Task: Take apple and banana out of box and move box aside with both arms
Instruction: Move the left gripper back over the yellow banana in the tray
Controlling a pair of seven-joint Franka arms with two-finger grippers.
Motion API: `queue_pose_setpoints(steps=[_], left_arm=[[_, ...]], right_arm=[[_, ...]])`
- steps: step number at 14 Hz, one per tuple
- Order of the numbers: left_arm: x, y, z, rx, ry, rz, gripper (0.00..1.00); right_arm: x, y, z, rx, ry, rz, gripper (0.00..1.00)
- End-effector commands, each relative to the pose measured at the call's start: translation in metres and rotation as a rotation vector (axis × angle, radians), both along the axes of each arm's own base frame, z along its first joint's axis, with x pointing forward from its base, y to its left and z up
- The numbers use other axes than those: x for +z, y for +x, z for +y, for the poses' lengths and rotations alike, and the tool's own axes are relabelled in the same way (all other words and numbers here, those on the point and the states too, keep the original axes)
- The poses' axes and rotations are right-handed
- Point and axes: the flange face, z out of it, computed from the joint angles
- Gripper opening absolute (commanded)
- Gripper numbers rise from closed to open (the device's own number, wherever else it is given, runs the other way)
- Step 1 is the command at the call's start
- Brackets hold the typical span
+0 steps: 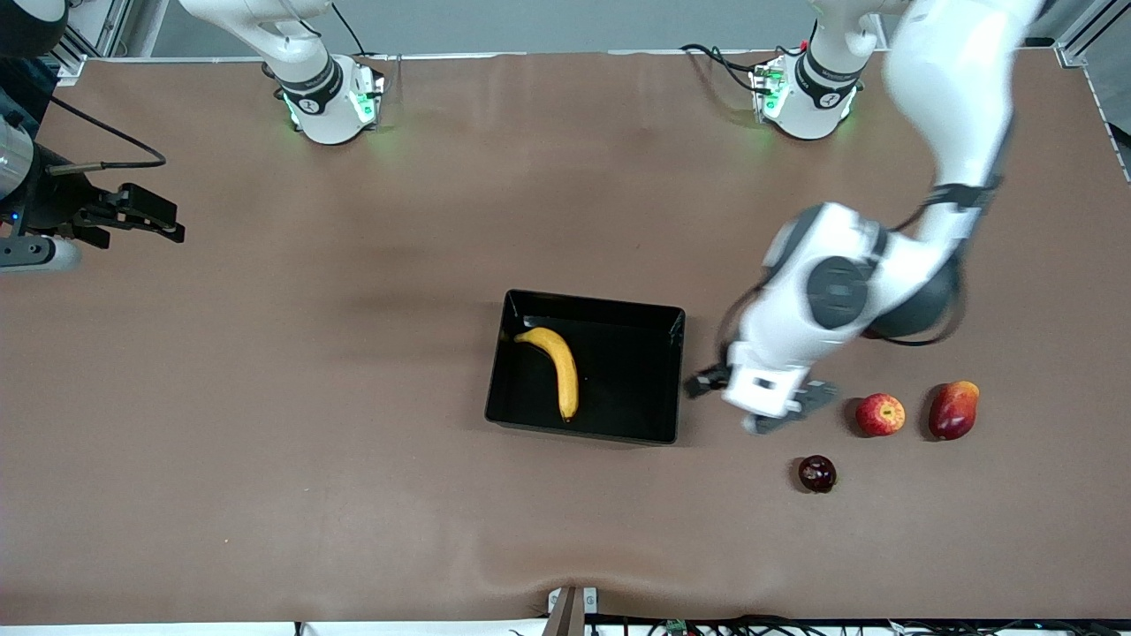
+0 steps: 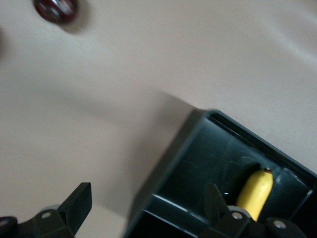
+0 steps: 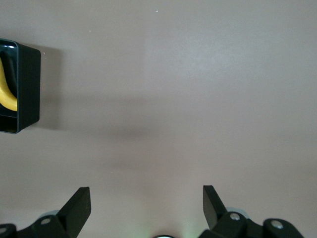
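Currently, left gripper (image 1: pixel 758 402): moving well above the table, jaws spread and empty, between the box (image 1: pixel 671 375) and the apple (image 1: pixel 880 414)
Right gripper (image 1: pixel 150 217): waiting open at its table end
Banana (image 1: pixel 558 367): lying in the box
Apple's neighbours: mango (image 1: pixel 953 410) beside, plum (image 1: pixel 816 473) nearer the camera

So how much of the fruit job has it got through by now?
Done: the apple is out, lying on the table. In hand: the left gripper, fingers open and empty, is on the move between apple and box. Left: the banana is in the box, and the box needs moving. The right gripper waits.
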Motion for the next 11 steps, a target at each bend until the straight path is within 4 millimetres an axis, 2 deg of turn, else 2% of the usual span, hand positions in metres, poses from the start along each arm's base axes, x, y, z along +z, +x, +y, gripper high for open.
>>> queue_pose_setpoints(steps=[1,4,6,11], left_arm=[[-0.03,-0.008,-0.064,0.044,0.075,-0.044,1.0],[-0.068,-0.033,-0.122,0.066,0.1,-0.077,1.0],[-0.09,-0.044,-0.143,0.045,0.084,-0.086,1.0],[-0.116,-0.054,-0.162,-0.105,0.057,-0.113,1.0]], right_arm=[[0.005,0.001,-0.002,0.002,0.005,-0.007,1.0],[0.004,0.001,-0.002,0.002,0.004,-0.005,1.0],[0.004,0.001,-0.002,0.002,0.004,-0.005,1.0],[0.004,0.001,-0.002,0.0,0.004,-0.007,1.0]])
